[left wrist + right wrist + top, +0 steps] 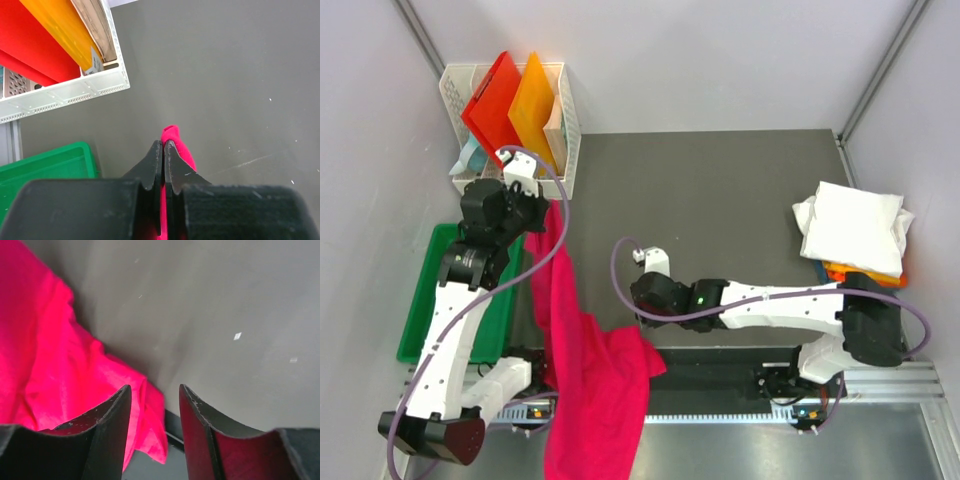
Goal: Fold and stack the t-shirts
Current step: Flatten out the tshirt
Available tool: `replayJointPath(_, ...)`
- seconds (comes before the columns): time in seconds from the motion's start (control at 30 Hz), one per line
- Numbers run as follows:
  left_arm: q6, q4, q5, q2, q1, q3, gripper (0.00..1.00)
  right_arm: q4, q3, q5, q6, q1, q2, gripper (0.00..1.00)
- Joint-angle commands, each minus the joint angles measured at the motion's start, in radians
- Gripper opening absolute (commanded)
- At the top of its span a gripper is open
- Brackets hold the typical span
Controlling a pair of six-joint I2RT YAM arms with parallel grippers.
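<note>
A magenta-pink t-shirt [588, 360] hangs in a long unfolded drape from my left gripper [546, 212] down over the table's near edge. In the left wrist view that gripper [164, 142] is shut on the t-shirt [176, 140], and a fold of cloth pokes out past the fingertips. My right gripper [642, 316] hovers low by the shirt's right corner. In the right wrist view it [155, 387] stands open, with the shirt's edge [60, 365] showing beside its left finger and unclamped. At the far right a folded white t-shirt [855, 228] lies on top of an orange one [865, 272].
A white basket [570, 120] at the back left holds stiff red [492, 100] and orange [533, 105] folders. It sits just behind my left gripper. A green bin [430, 290] stands on the table's left side. The dark table mat [720, 200] spreads between the arms.
</note>
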Motion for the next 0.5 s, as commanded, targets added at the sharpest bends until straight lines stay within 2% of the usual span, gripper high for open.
replayJointPath(0.0,-0.007,0.015,-0.008,-0.035,-0.003,-0.024,0.0,0.061,0.046,-0.014,0.037,0.075,0.071,0.44)
replayJointPath(0.47,-0.002,-0.008,-0.009,-0.055,-0.003,-0.047,0.0,0.116,0.049,-0.022,0.069,0.121,0.187,0.44)
